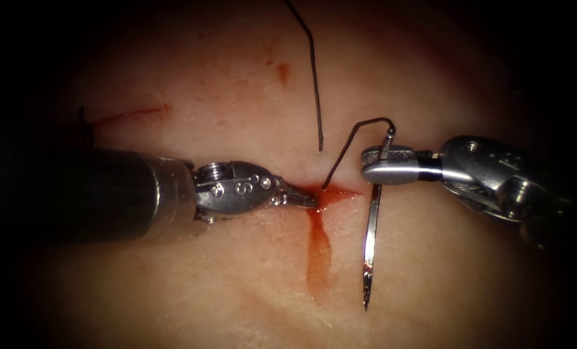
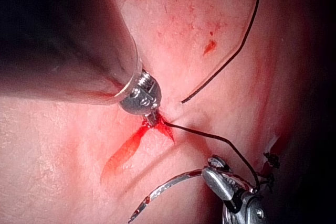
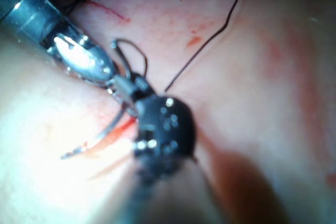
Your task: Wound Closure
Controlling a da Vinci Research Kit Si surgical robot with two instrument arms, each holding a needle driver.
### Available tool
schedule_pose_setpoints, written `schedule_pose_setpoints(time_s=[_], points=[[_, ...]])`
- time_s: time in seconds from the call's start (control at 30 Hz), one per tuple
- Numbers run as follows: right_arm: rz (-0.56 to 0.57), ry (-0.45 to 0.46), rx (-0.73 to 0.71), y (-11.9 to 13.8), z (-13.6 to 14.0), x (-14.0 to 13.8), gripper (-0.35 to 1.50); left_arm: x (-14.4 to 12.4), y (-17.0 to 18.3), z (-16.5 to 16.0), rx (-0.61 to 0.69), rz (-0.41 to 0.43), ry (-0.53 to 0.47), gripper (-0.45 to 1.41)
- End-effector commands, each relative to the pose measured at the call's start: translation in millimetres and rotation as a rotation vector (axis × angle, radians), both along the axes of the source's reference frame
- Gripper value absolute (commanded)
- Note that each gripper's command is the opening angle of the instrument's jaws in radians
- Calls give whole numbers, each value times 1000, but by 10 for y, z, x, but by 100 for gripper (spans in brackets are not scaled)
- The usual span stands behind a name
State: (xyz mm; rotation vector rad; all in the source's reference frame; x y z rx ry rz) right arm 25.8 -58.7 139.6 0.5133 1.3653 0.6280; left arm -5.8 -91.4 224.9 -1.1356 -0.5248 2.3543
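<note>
Endoscope: my right tool (image 1: 386, 163) comes in from 3 o'clock, jaws pressed together on the needle (image 1: 369, 249) close to its swaged end. The needle hangs from the jaws toward 6 o'clock, free of the tissue (image 1: 172, 291), tip resting over the surface right of the cut (image 1: 330, 192). Thread (image 1: 349, 145) runs from the needle's top, arcs over toward 9 o'clock, then drops into the cut. A loose thread end (image 1: 314, 84) lies at 12 o'clock from the cut, touching neither tool. My left tool (image 1: 298, 197) enters from 9 o'clock, tip pressed into the cut's left edge. I can't tell if its jaws are apart or gripping. Red fluid (image 1: 318, 252) runs from the cut toward 6 o'clock.

Left wrist: left tool (image 2: 152, 119) tip sits in the cut, thread (image 2: 210, 136) leaving it toward the right tool (image 2: 218, 174), which carries the needle (image 2: 163, 190).

Right wrist: right tool (image 3: 126, 85) clamps the needle (image 3: 100, 137); left tool (image 3: 86, 59) is just beside it at 10 o'clock.
</note>
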Motion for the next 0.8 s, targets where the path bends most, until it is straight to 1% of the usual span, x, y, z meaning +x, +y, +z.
schedule_pose_setpoints(time_s=[0.03,0.07,0.17,0.3,0.37,0.47,0.53,0.57,0.6,0.67,0.7,0.8], points=[[-3,2,-8,-4,4,7,-35,-6,-2,8,-1,-10,12,-45],[-3,2,-8,-4,4,7,-35,-6,-2,8,-1,-10,12,-45],[-7,5,-36,-6,0,8,-35,-7,11,19,-2,-15,81,-45],[-8,5,-45,-6,-2,8,-35,-4,15,28,2,-1,127,-45],[-10,5,-57,-6,-3,8,-35,-3,13,35,2,16,172,-45],[-12,5,-62,-7,-3,8,-35,-2,10,46,21,65,246,-45],[-15,6,-68,-7,-3,8,-35,-1,12,47,42,96,258,-45],[-15,6,-68,-7,-3,8,-35,-1,12,47,42,96,258,-45],[-15,6,-68,-7,-3,8,-35,-1,16,47,78,138,261,-45],[-18,8,-68,-7,-3,8,-35,-2,21,44,162,216,207,-45],[-18,8,-68,-7,-3,8,-35,-3,22,42,197,241,177,-45],[-21,10,-68,-8,-3,9,-35,-7,21,40,281,282,123,-45]])
